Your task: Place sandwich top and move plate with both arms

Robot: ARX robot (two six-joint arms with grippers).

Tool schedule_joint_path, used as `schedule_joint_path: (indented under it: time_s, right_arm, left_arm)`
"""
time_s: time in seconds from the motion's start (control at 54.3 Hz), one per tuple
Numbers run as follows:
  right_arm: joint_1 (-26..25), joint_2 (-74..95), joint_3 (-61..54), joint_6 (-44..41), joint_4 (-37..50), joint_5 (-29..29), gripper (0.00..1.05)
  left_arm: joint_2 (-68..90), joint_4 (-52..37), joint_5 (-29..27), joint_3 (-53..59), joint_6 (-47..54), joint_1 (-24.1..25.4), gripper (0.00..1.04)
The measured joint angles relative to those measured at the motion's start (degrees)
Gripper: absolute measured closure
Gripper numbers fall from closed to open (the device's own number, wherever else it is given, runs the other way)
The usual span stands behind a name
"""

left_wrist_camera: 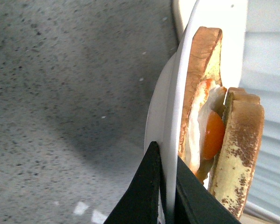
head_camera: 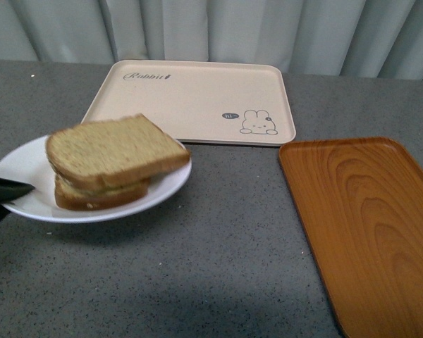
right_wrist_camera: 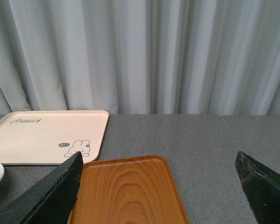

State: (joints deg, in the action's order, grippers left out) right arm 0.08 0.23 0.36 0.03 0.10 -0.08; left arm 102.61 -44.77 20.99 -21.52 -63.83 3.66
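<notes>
**A:** What is the left end effector (left_wrist_camera: 167,198) doing?

**B:** It is pinching the rim of the plate (head_camera: 166,184). One finger is lying over the rim and one under it, and the jaws are standing narrow with the rim between them.

**A:** And where is the top?

**B:** The top (head_camera: 114,151) is sitting just beyond those fingertips, on the plate. It is capping the egg (left_wrist_camera: 213,135) and the lower slice (left_wrist_camera: 199,79). It is lying a little askew, overhanging the lower slice on the side away from the fingers.

**A:** Is the plate resting on the bench (head_camera: 218,253)?

**B:** No, it is held up off the bench. A shadow is showing on the bench beneath it.

**A:** What about the right end effector (right_wrist_camera: 156,191)?

**B:** It is hanging wide open and gripping nothing. The wood tray (right_wrist_camera: 123,186) is lying below and just ahead of it. The rabbit tray (right_wrist_camera: 46,133) is lying further ahead, off toward the left arm's side. A sliver of the plate is showing beyond its left finger, well apart from it.
</notes>
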Motion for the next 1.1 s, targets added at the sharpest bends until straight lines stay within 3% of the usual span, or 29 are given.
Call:
schedule_joint_path:
  time_s: [0.239,0.681,1.105]
  right_arm:
    - [0.0,0.0,0.0,0.0,0.0,0.02,0.09]
    - [0.0,0.0,0.0,0.0,0.0,0.0,0.09]
    - [0.0,0.0,0.0,-0.02,0.0,0.0,0.09]
  left_arm:
    - [-2.29,-3.26,-1.2,-1.64,-8.0,-2.27,1.01]
    - [12.04,-1.66,-6.82,-24.2,-11.74,-11.54,1.01]
    - [29.07,4.92,-10.62,-43.98,-11.89,-14.88,1.01]
